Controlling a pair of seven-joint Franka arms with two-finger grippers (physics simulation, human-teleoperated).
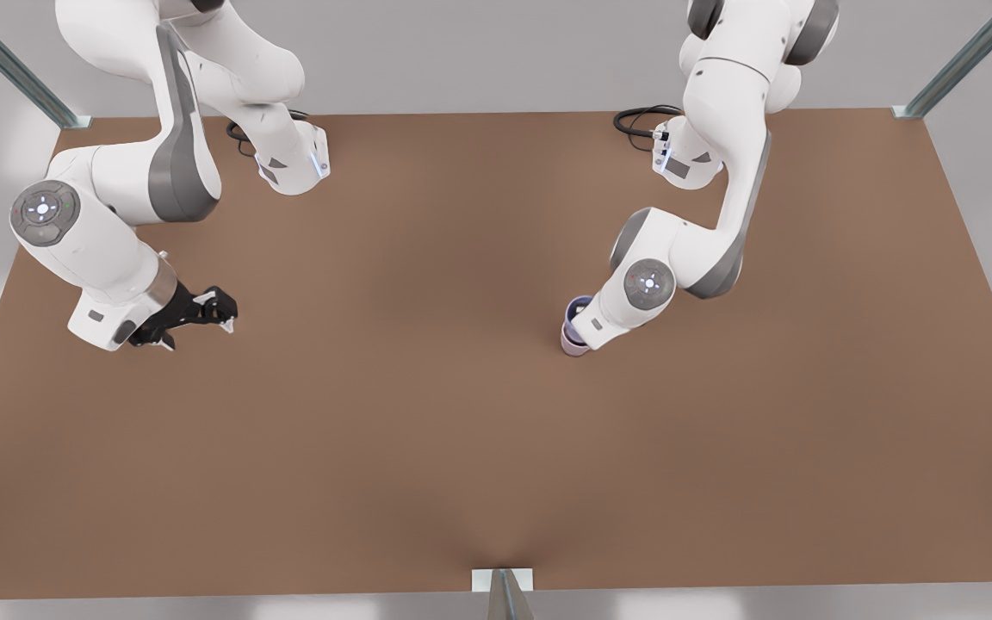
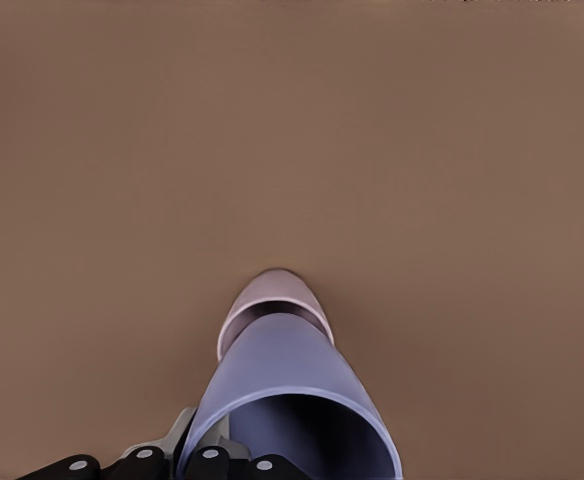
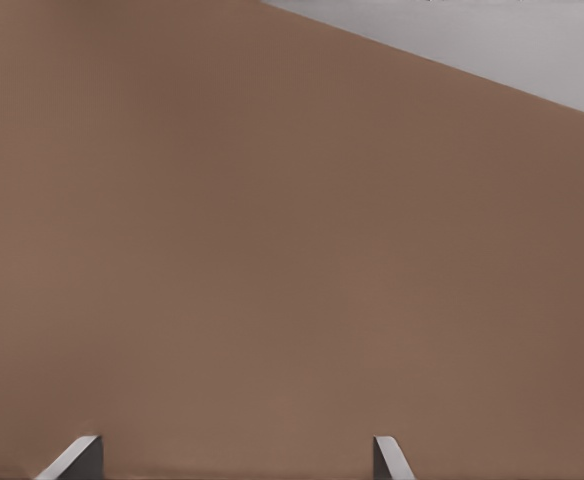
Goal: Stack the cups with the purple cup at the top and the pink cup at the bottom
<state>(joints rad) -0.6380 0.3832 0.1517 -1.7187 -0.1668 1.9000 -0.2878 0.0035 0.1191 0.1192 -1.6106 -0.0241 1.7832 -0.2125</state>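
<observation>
On the front view's right, my left arm folds steeply down so its left gripper (image 2: 187, 462) sits at the purple cup (image 1: 579, 308), which is nested in the pink cup (image 1: 573, 343) on the brown table (image 1: 427, 413) (whether the fingers clamp the rim I cannot tell). My right arm waits at the front view's left, crouched low with the right gripper (image 1: 213, 312) angled over bare tabletop, its pale fingertips (image 3: 390, 458) spread apart. Both cups are smooth, plain, tapered tumblers, and I read no lettering on them.
</observation>
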